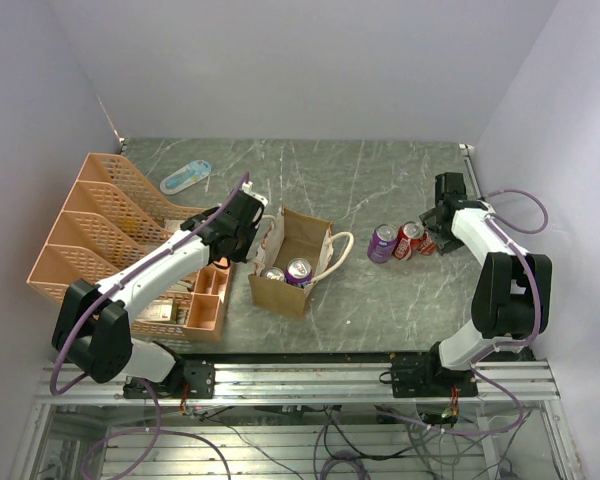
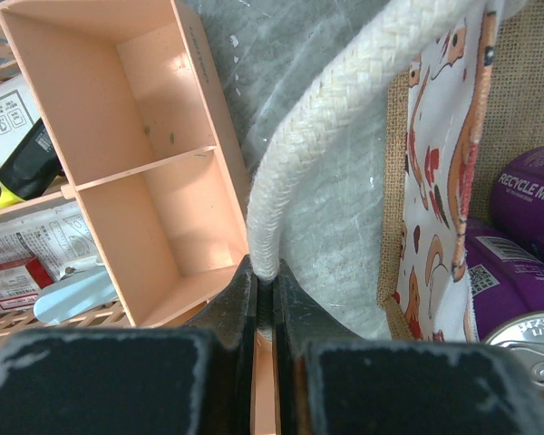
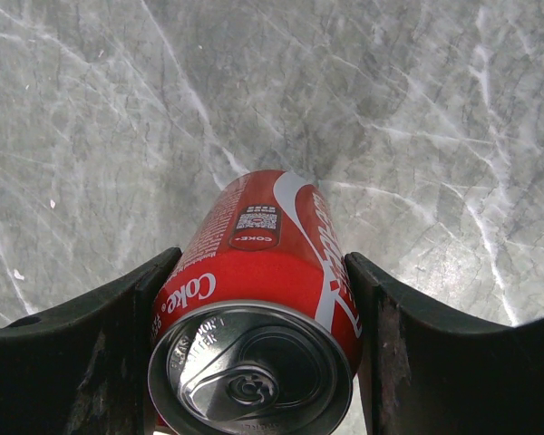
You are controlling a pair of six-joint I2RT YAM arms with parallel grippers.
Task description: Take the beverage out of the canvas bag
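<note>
The tan canvas bag [image 1: 280, 290] stands open mid-table with two cans inside, a purple can [image 1: 299, 270] and another can [image 1: 273, 274]. My left gripper [image 1: 248, 222] is at the bag's left side, shut on a cream rope handle [image 2: 344, 100]; in the left wrist view [image 2: 263, 272] the rope is pinched between the fingers. The bag's patterned side [image 2: 440, 181] and the purple cans [image 2: 526, 199] show at right. My right gripper [image 1: 432, 238] stands at the right, shut on an upright red Coke can [image 3: 263, 263] resting on the table.
A purple can [image 1: 383, 242] and a red can [image 1: 410, 240] stand on the table just left of my right gripper. The orange tray organizer [image 1: 100, 230] fills the left side, its compartments [image 2: 154, 181] next to my left gripper. A blue-white object [image 1: 185, 178] lies behind it.
</note>
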